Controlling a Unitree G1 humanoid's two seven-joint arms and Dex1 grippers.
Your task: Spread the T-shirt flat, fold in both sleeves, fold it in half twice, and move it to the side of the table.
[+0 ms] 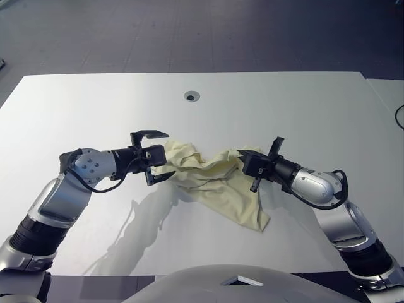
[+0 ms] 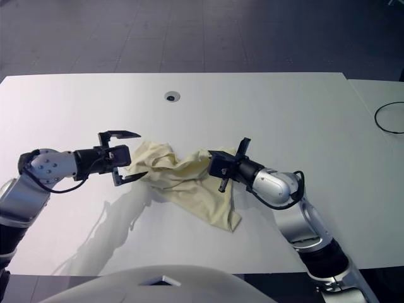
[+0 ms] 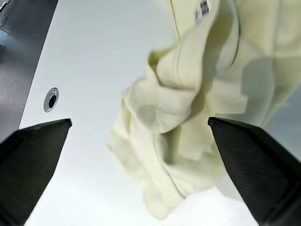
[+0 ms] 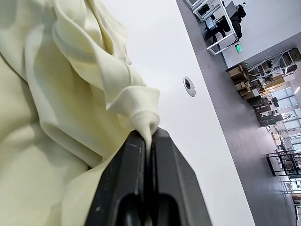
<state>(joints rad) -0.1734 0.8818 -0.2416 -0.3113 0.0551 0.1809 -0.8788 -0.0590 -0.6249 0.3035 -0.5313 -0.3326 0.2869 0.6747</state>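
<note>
Wide apart, the left jaws sit at one end of the T-shirt (image 1: 211, 177), with a bunched edge of the pale yellow cloth lying in the gap just ahead of the fingers (image 1: 151, 134) and not yet gripped. From there the garment runs across to the right jaws as a crumpled heap on the white worktop (image 1: 95, 107), and a loose flap trails off to one side of them. The right jaws are pressed together on a small pinch of fabric, which stands up in a ridge straight out of them. The step in hand looks like the first one, spreading the shirt flat, since no sleeve or fold is laid out. The next move probably calls for the left jaws to close on the edge between them, then for both arms to draw apart until the cloth lies open.
</note>
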